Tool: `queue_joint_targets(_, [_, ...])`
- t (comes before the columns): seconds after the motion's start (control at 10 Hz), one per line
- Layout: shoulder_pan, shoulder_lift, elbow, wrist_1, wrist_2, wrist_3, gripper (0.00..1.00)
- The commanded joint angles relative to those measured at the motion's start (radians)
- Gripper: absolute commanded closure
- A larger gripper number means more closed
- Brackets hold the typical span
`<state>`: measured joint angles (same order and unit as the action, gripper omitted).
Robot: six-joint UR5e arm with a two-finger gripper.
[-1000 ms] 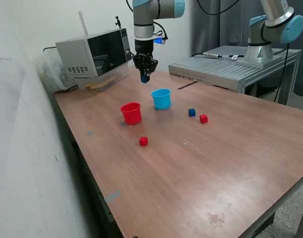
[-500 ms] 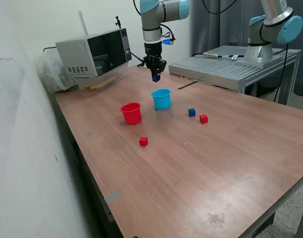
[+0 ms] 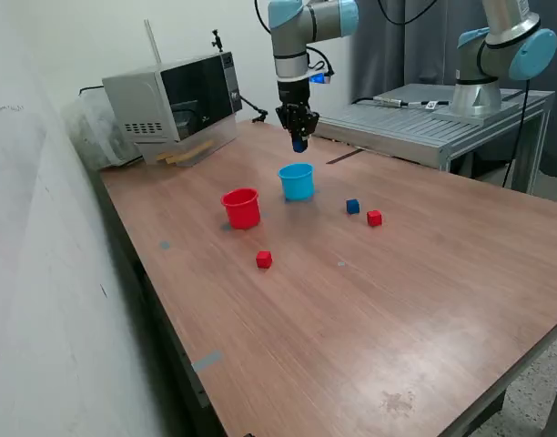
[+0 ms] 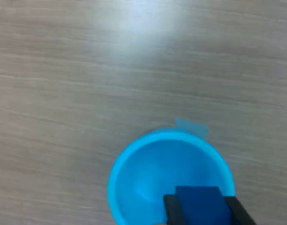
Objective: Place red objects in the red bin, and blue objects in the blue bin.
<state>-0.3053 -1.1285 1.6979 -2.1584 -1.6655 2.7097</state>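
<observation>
My gripper (image 3: 299, 143) is shut on a dark blue cube (image 4: 200, 205) and holds it in the air above the light blue cup (image 3: 297, 181). In the wrist view the cube hangs over the open mouth of the blue cup (image 4: 139, 178), which looks empty. The red cup (image 3: 241, 208) stands to the exterior view's left of the blue cup. One red cube (image 3: 264, 259) lies in front of the red cup. A second dark blue cube (image 3: 352, 207) and a second red cube (image 3: 374, 218) lie side by side to the exterior view's right of the blue cup.
A microwave (image 3: 174, 102) stands at the back of the wooden table (image 3: 369, 309). A grey metal platform (image 3: 424, 123) with a second arm (image 3: 497, 45) is at the back right. A small patch of tape (image 4: 191, 127) lies on the table by the blue cup.
My gripper has carried the dark blue cube toward the exterior view's right, from behind the red cup to above the blue cup. The cups and the other cubes have not moved.
</observation>
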Motion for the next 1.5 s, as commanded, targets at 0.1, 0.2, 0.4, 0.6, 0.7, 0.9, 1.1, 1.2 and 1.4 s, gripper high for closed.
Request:
queue_joint_targets(0.1, [-0.014,0.025,0.000,-0.035,0.013,-0.001,1.00])
queue_joint_targets(0.2, [-0.017,0.036,-0.003,-0.037,0.013,-0.004,1.00])
queue_joint_targets(0.4, [-0.029,0.045,-0.003,-0.060,0.013,-0.004,1.00])
queue_joint_targets(0.6, [-0.029,0.047,-0.004,-0.089,0.009,-0.002,0.00])
queue_joint_targets(0.7, [-0.029,0.047,-0.004,-0.089,0.007,-0.001,0.00])
queue_joint_targets(0.9, [-0.029,0.045,-0.003,-0.087,0.009,-0.001,0.00])
queue_joint_targets(1.1, [-0.017,0.041,0.000,-0.087,0.007,-0.001,0.00])
queue_joint_targets(1.2, [-0.009,0.036,0.012,-0.084,0.009,-0.001,0.00])
queue_joint_targets(1.4, [0.082,0.013,0.057,-0.087,0.009,-0.013,0.00])
